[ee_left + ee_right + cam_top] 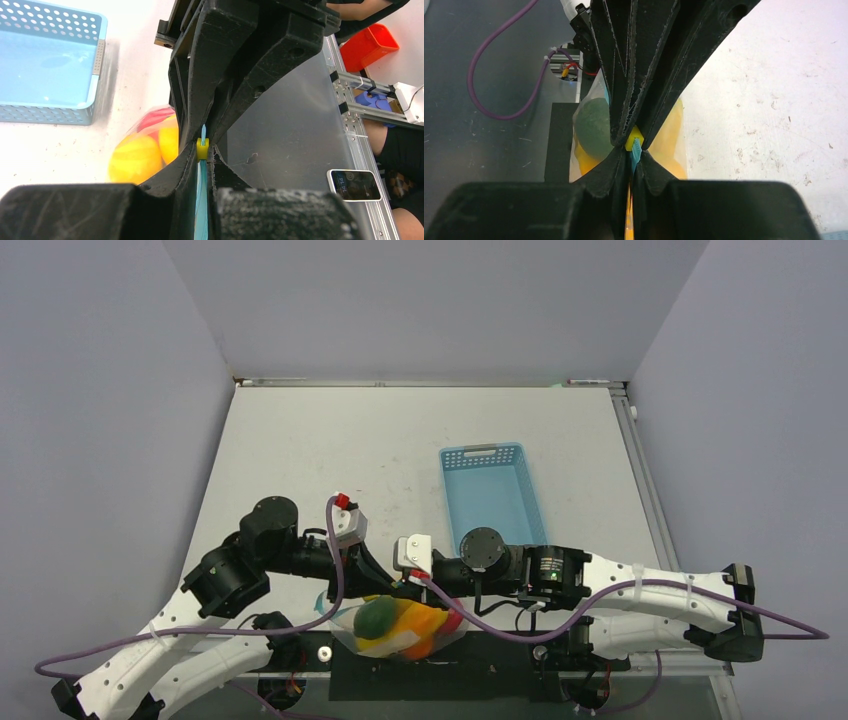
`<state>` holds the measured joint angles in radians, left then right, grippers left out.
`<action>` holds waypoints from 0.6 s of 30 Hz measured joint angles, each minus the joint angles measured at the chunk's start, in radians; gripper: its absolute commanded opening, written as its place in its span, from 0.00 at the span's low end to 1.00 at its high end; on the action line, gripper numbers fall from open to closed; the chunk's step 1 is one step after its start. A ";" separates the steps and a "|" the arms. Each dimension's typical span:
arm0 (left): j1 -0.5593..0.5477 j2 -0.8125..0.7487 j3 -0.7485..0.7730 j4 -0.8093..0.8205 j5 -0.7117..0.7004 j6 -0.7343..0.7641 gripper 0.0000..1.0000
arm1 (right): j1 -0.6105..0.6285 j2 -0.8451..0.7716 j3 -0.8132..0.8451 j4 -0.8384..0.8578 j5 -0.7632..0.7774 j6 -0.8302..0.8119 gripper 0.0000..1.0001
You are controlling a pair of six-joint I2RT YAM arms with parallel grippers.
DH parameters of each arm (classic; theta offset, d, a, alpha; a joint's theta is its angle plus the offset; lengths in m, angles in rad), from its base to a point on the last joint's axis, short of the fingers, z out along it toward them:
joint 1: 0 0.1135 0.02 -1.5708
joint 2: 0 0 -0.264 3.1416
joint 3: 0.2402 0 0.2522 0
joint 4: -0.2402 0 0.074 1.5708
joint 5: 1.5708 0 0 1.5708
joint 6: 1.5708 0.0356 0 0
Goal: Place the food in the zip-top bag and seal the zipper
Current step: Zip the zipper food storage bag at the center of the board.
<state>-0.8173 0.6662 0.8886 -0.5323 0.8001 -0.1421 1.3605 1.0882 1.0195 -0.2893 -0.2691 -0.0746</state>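
Note:
The zip-top bag [400, 628] hangs from my grippers over the table's near edge between the arm bases. It holds the food: a green lime [375, 620], yellow pieces [135, 157] and a red one [154, 118]. My left gripper [202, 156] is shut on the teal zipper [202, 200], just behind its small yellow slider [202, 148]. My right gripper [634, 161] faces it tip to tip and is shut on the zipper [636, 150] at the other side of the slider [632, 139]. In the top view both grippers, left [374, 585] and right [405, 585], meet over the bag's mouth.
The light-blue lattice basket [485, 490] stands behind the grippers, right of centre, with nothing in it. A purple cable [500, 625] loops past the bag. A dark mount plate [440, 670] lines the front edge. Off the table are a red bin [367, 46] and a phone [354, 184].

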 measured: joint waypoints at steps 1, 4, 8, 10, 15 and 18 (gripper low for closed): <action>0.000 0.000 0.000 0.000 0.000 0.001 0.00 | 0.000 -0.002 0.000 -0.001 0.000 0.000 0.05; 0.000 0.001 0.000 0.005 0.000 0.002 0.00 | 0.000 -0.012 0.000 -0.004 0.003 0.001 0.05; 0.000 0.003 0.000 0.031 0.000 0.002 0.00 | 0.000 -0.046 0.000 -0.006 0.026 0.009 0.05; 0.000 0.003 0.000 0.048 0.000 0.003 0.00 | 0.000 -0.065 -0.001 -0.007 0.038 0.014 0.05; 0.000 0.006 0.000 0.071 0.000 0.008 0.00 | 0.000 -0.125 -0.024 0.016 0.071 0.038 0.05; 0.000 0.012 0.000 0.077 -0.002 0.011 0.00 | 0.001 -0.164 -0.055 0.052 0.094 0.052 0.05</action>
<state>-0.8173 0.6781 0.8886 -0.4557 0.7986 -0.1310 1.3613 0.9245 0.9649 -0.2371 -0.1753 -0.0223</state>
